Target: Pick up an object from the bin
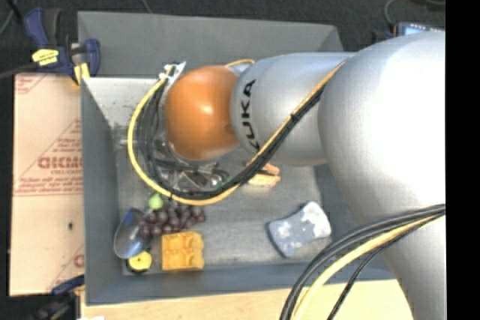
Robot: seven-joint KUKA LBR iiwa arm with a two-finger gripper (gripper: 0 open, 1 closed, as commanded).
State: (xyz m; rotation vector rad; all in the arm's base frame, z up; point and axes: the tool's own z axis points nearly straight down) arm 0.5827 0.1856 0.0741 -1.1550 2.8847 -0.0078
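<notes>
My gripper sits low in the left half of the grey bin, tucked under my orange wrist cover. I cannot tell whether it is open or closed. Nearest it, just toward the view's bottom, lies a bunch of dark purple grapes, with a small green ball on the bunch's left. Beyond the grapes lies a yellow waffle-like square. A grey-blue lump lies well apart, to the lower right of my gripper.

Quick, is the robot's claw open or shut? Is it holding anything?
Gripper: cannot be told. It is down in the bin, near the purple grapes.
</notes>
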